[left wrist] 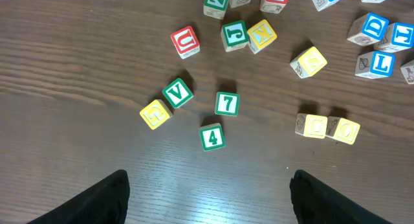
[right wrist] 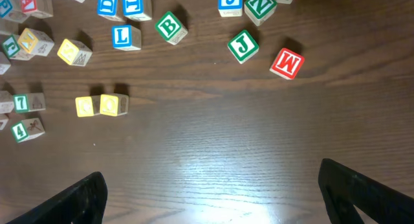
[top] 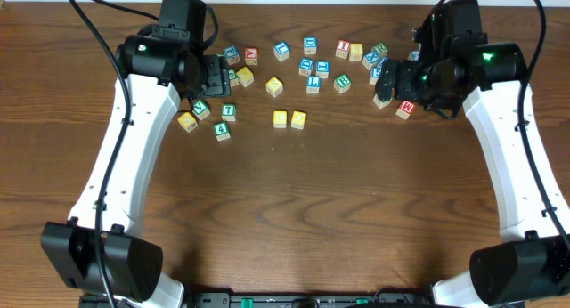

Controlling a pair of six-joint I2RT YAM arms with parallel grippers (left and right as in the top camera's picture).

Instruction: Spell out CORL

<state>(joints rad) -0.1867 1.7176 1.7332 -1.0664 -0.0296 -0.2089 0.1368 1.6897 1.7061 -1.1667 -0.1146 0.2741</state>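
Item one, your left gripper (left wrist: pixel 208 180): jaws spread wide, nothing between them, hanging over bare dark wooden table (left wrist: pixel 77 88) just short of the green-numbered 7 cube (left wrist: pixel 227 103) and green-numbered 4 cube (left wrist: pixel 212 136). Item two, your right gripper (right wrist: pixel 210 172): jaws at full spread, empty, above open wood with the red-lettered W cube (right wrist: pixel 286 63) ahead of it. Item three, task cubes: you will find the two small wooden cubes with pale yellow tops, the yellow C cube (left wrist: pixel 311 125) and the yellow O cube (left wrist: pixel 343 129), side by side with a small gap between them near the table's middle, in front of the scattered pile. The wooden cube with a blue L (right wrist: pixel 123 37) lies behind them, apart from the pair, just beside the green-lettered B cube (right wrist: pixel 170 26). The green R cube cannot be picked out for certain among the far scatter. Neither gripper touches any cube.
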